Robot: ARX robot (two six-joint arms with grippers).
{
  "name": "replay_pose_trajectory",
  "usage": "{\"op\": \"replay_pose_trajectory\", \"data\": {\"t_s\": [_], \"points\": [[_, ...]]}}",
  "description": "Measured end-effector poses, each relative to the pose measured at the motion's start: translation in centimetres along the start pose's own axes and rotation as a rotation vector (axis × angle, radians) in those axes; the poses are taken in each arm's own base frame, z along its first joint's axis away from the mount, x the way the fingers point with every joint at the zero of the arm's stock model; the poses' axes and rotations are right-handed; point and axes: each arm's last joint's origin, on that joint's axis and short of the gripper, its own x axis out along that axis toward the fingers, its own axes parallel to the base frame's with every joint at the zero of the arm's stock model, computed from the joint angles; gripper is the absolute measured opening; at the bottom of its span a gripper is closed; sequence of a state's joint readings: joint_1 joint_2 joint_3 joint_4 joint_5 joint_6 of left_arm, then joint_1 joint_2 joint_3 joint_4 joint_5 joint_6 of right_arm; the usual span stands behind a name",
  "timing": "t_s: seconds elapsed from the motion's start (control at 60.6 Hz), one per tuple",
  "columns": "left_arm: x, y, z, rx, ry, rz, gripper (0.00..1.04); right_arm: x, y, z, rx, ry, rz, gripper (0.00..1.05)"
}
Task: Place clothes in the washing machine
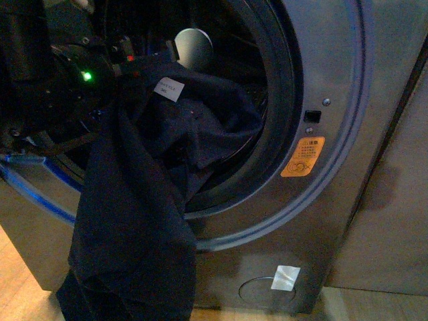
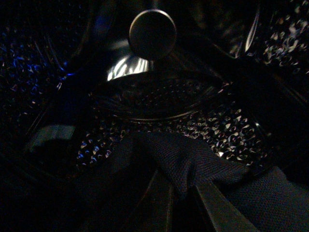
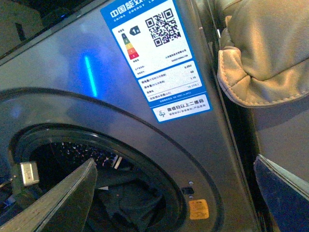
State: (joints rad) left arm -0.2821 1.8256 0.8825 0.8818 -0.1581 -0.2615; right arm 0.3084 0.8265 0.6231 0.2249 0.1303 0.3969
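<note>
Pale wooden floor [image 1: 20, 284] (dimly lit) and a beige, seam-stitched cushion [image 3: 265, 48].

Dim view, inside the washing machine [image 2: 212, 123]. Perforated steel drum wall glints, with blue flecks on one side. Round metal disc [image 2: 152, 35] on the back wall, bright reflection just beside it. Left gripper [image 2: 181, 188]: jaws pinch a raised fold of the clothes [image 2: 186, 154], navy, fine weave. More cloth lies past one finger [image 2: 219, 212].

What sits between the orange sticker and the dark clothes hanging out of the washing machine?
In the front view, a strip of grey metal and the black rubber ring around the round opening lie between the orange sticker and the clothes.
</note>
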Motion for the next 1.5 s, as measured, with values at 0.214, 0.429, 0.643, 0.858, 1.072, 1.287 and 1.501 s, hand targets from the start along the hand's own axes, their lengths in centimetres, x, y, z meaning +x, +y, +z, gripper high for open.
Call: {"op": "replay_pose_trajectory", "data": {"t_s": [0.214, 0.429, 0.643, 0.858, 1.072, 1.287, 1.501], "points": [[4.6, 0.8, -2.0, 0.041, 0.036, 0.028, 0.05, 0.0, 0.0, -0.5, -0.006, 0.006, -0.003, 0.97], [9.2, 1.3, -2.5, 0.086, 0.061, 0.031, 0.05, 0.0, 0.0, -0.5, -0.006, 0.006, -0.002, 0.97], [13.8, 1.3, -2.8, 0.137, 0.082, 0.03, 0.05, 0.0, 0.0, -0.5, -0.006, 0.006, -0.002, 0.97], [18.0, 1.6, -2.6, 0.177, 0.091, 0.071, 0.05, -0.9, -1.2, -1.5, -0.219, -0.035, -0.151, 0.77], [20.6, 1.9, -2.2, 0.2, 0.09, 0.121, 0.05, -2.8, -4.0, -4.6, -0.371, -0.009, -0.172, 0.44], [22.6, 2.0, -1.3, 0.219, 0.075, 0.147, 0.05, -4.4, -5.8, -6.6, -0.392, -0.009, -0.174, 0.09], [24.6, 2.2, -0.2, 0.235, 0.081, 0.169, 0.05, -5.5, -7.0, -8.1, -0.397, -0.007, -0.176, 0.02]]}}
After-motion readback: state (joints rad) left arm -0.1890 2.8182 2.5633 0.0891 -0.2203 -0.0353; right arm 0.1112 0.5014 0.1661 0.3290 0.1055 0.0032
